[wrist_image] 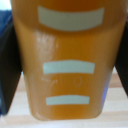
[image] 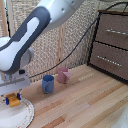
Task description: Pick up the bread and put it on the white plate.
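spanning the whole lower field of the exterior view, the worktable [image: 85, 102] is recorded as light planked wood with open room toward the exterior view's right; a dark drawer cabinet [image: 111, 42] is set at the far right edge. next, the white crockery [image: 22, 119] is noted at the bottom corner on the exterior view's left, partly cut off by the frame, its rim showing just below the tool. above it the clamp [image: 13, 99] is listed, hung from the bulky arm, its fingers pinched on the toast [image: 13, 101], which is held clear of the table and over the plate's near rim region, not yet resting on it. the coming move is judged a short descent and release, the plate lying directly under the load. a blue cup [image: 48, 83] and a pink cup [image: 63, 75] are entered close together near the exterior view's middle. in the wrist view the toast [wrist_image: 67, 65] fills the frame between dark fingers [wrist_image: 9, 70].
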